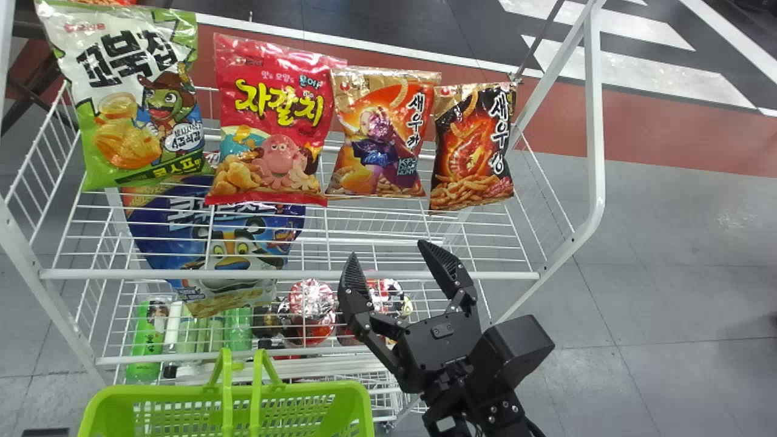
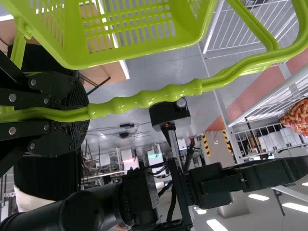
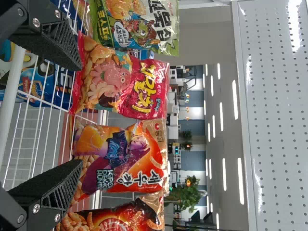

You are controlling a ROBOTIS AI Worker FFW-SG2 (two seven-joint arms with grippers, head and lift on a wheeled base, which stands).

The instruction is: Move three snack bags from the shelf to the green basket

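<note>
Four snack bags stood side by side on a white wire shelf point(image 1: 285, 275): from the robot's left, a green bag point(image 1: 136, 130), a red bag point(image 1: 273, 115), an orange bag point(image 1: 382, 136) and a black bag point(image 1: 473, 145). The right end effector point(image 1: 388, 250), released and holding nothing, reached up to the shelf's front rail with its two fingers spread wide, apart from the bags; in the right wrist view, the red and orange bags faced the gap between them. The left end effector point(image 2: 74, 114) was clenched around the handle point(image 2: 144, 99) of the green basket point(image 1: 359, 397), which hung in front of the shelf on the robot's left. Beneath the top tier, seen through its wires, were a blue bag point(image 1: 234, 246), bottles point(image 1: 238, 328) and round red packages point(image 1: 311, 303). A leafy plant point(image 3: 187, 195) rose in the background.
</note>
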